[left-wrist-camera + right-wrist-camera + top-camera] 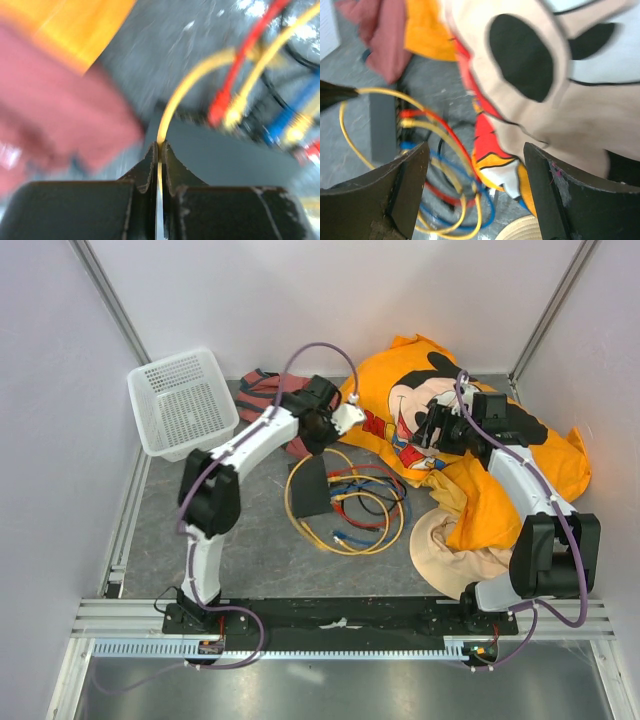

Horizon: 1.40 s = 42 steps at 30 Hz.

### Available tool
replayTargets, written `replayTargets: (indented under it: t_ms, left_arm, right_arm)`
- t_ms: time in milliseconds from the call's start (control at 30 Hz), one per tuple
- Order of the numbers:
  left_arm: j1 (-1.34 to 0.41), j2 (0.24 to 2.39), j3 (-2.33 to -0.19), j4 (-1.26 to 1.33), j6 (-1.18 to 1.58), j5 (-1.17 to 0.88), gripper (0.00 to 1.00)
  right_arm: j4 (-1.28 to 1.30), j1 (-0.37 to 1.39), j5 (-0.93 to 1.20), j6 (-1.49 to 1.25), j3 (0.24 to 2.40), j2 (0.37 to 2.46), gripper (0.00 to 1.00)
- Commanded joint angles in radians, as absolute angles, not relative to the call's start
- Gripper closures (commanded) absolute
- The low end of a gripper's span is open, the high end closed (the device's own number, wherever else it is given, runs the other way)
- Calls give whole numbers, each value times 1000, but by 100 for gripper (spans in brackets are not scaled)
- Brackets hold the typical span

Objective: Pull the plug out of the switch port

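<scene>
The switch (309,488) is a flat black box on the grey mat, with red, yellow and blue plugs in the sockets along its right edge. My left gripper (317,438) hovers just behind it, shut on a yellow cable (172,102) that loops away from the switch (225,150). In the left wrist view a red plug (218,111) and a yellow plug (233,115) sit in the ports. My right gripper (475,156) is open and empty above the orange shirt's edge, right of the cable tangle (455,195). The switch (382,125) lies to its left.
An orange Mickey Mouse shirt (480,475) covers the right side, with a beige cloth (445,545) at its front. A white basket (183,400) stands at the back left. A reddish cloth (260,392) lies behind the left gripper. Cables coil right of the switch (360,510).
</scene>
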<state>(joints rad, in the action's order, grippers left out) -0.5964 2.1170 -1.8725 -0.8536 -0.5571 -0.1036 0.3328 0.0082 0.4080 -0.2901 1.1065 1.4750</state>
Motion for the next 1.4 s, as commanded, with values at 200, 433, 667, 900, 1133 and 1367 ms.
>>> replayTargets:
  t_ms: [200,433,667,900,1133,1367]
  left_arm:
    - [-549,1898,-1494,-663,-405,-14,98]
    - [-401,1924,-1485,-624,-241,49,98]
    - [-224,1670,-1431,-620,-133,-300,98]
    - [-25,1357,-1206,-659,-299,-515,98]
    - [176,1195,-1039,-747,-481,-310,98]
    - [367,1250,-988,-707,-598,-172,99]
  right_arm:
    - [342,123,598,-38,1135,1528,15]
    - [405,156,548,-40,1212,1560,14]
    - [502,189,506,-12,1315,1600,14]
    - [511,227,471,-6,1358,1620,13]
    - [497,302,456,40,1359,1641,11]
    - [488,324,469,37,1362,1667,11]
